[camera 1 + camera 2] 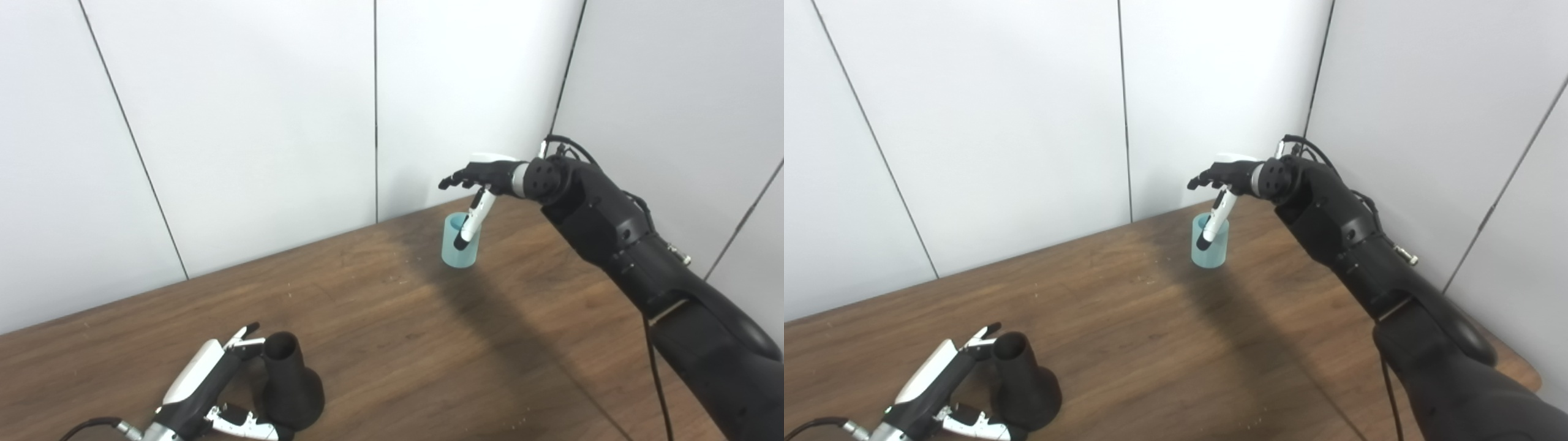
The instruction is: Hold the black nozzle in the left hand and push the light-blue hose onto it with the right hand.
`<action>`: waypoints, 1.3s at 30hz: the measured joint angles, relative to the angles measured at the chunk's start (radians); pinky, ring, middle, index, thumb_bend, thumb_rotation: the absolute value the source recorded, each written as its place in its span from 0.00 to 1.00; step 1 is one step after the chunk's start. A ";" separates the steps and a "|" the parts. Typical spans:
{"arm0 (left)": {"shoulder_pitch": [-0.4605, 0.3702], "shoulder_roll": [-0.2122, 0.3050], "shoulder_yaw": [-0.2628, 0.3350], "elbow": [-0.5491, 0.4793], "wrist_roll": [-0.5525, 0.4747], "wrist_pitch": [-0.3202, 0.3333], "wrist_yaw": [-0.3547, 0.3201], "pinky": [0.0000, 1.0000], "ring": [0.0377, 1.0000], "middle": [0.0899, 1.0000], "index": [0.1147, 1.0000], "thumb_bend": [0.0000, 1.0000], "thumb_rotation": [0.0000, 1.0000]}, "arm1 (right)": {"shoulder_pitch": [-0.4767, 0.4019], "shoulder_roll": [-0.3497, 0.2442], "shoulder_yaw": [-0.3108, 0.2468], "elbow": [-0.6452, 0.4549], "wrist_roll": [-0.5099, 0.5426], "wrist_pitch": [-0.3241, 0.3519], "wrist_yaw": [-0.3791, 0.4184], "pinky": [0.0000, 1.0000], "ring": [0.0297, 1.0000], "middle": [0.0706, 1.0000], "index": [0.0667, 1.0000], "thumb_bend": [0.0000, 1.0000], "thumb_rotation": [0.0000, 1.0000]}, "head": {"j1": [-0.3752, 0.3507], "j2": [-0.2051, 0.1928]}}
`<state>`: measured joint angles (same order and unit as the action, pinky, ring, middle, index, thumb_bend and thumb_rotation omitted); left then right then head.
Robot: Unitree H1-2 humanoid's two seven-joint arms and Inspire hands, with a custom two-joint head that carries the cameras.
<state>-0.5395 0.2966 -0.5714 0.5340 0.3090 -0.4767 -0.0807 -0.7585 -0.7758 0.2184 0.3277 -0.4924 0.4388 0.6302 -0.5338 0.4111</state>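
Both hands at their parts, only the left gripping so far.

Left hand [205,392], fingers part shut, holds the upright black nozzle [291,383] at the near edge of the surface [380,331]; a careless move could tip it. Right hand [484,177] hovers spread over the light-blue hose [458,242] by the far wall, thumb dipping in front; a thumb nudge may topple or roll it.

Left hand [208,392] low, fingers [245,334] part shut; right hand [484,177] raised, open
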 measured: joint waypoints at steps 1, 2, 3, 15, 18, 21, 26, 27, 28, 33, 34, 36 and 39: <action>0.000 0.001 0.000 0.000 0.000 0.000 0.000 1.00 0.64 0.46 0.40 0.52 0.00 | 0.000 0.000 0.002 0.002 -0.001 -0.001 -0.001 0.85 0.96 0.96 0.90 0.95 0.12 | 0.002 0.002; 0.000 0.001 0.000 0.000 0.000 0.000 0.000 1.00 0.64 0.46 0.40 0.52 0.00 | 0.000 0.000 0.005 0.005 -0.001 -0.004 -0.005 0.85 0.96 0.96 0.90 0.95 0.12 | 0.003 0.003; 0.000 0.001 0.000 0.000 0.000 0.000 0.000 1.00 0.64 0.46 0.40 0.52 0.00 | 0.000 0.000 0.006 0.007 -0.002 -0.007 -0.010 0.85 0.96 0.96 0.90 0.95 0.12 | 0.003 0.003; 0.006 0.004 0.002 -0.010 0.000 0.000 -0.003 1.00 0.63 0.46 0.40 0.52 0.00 | 0.001 0.024 0.060 0.074 -0.020 -0.056 -0.050 0.83 0.93 0.94 0.89 0.95 0.11 | 0.009 0.008; 0.009 0.006 0.004 -0.014 0.000 0.000 -0.003 1.00 0.63 0.46 0.40 0.52 0.00 | 0.001 0.023 0.070 0.092 -0.036 -0.064 -0.055 0.83 0.93 0.93 0.89 0.95 0.11 | 0.006 0.011; 0.010 0.008 0.005 -0.015 0.000 0.000 -0.003 1.00 0.63 0.46 0.40 0.52 0.00 | 0.001 0.022 0.081 0.105 -0.051 -0.075 -0.060 0.83 0.93 0.93 0.89 0.95 0.11 | 0.005 0.011; 0.010 0.008 0.005 -0.015 0.000 0.000 -0.003 1.00 0.63 0.45 0.40 0.53 0.00 | 0.000 0.023 0.098 0.123 -0.071 -0.103 -0.078 0.83 0.91 0.93 0.87 0.95 0.11 | 0.005 0.015; 0.010 0.008 0.005 -0.015 0.000 0.000 -0.003 1.00 0.63 0.45 0.40 0.53 0.00 | 0.000 0.023 0.100 0.129 -0.073 -0.106 -0.079 0.82 0.91 0.92 0.87 0.95 0.11 | 0.005 0.015; 0.010 0.009 0.005 -0.015 0.000 0.000 -0.003 1.00 0.63 0.45 0.40 0.53 0.00 | 0.000 0.023 0.101 0.134 -0.076 -0.106 -0.079 0.82 0.90 0.92 0.87 0.95 0.11 | 0.003 0.015; 0.012 0.011 0.006 -0.019 0.000 0.000 -0.003 1.00 0.63 0.45 0.40 0.53 0.00 | 0.000 0.024 0.101 0.135 -0.087 -0.112 -0.087 0.80 0.89 0.91 0.86 0.95 0.11 | 0.003 0.018; 0.013 0.012 0.006 -0.020 0.000 0.000 -0.004 1.00 0.63 0.45 0.40 0.53 0.00 | 0.000 0.025 0.101 0.135 -0.087 -0.114 -0.089 0.80 0.89 0.91 0.85 0.95 0.11 | 0.005 0.020; 0.014 0.013 0.006 -0.021 0.000 0.000 -0.004 1.00 0.63 0.45 0.40 0.53 0.00 | 0.000 0.027 0.100 0.136 -0.087 -0.117 -0.094 0.78 0.87 0.88 0.85 0.94 0.10 | 0.006 0.020; 0.014 0.013 0.006 -0.023 0.000 0.000 -0.004 1.00 0.63 0.45 0.40 0.53 0.00 | 0.000 0.031 0.100 0.136 -0.087 -0.119 -0.103 0.71 0.80 0.86 0.84 0.92 0.10 | 0.009 0.021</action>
<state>-0.5254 0.3098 -0.5656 0.5115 0.3089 -0.4769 -0.0851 -0.7580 -0.7445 0.3183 0.4642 -0.5798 0.3198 0.5270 -0.5246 0.4326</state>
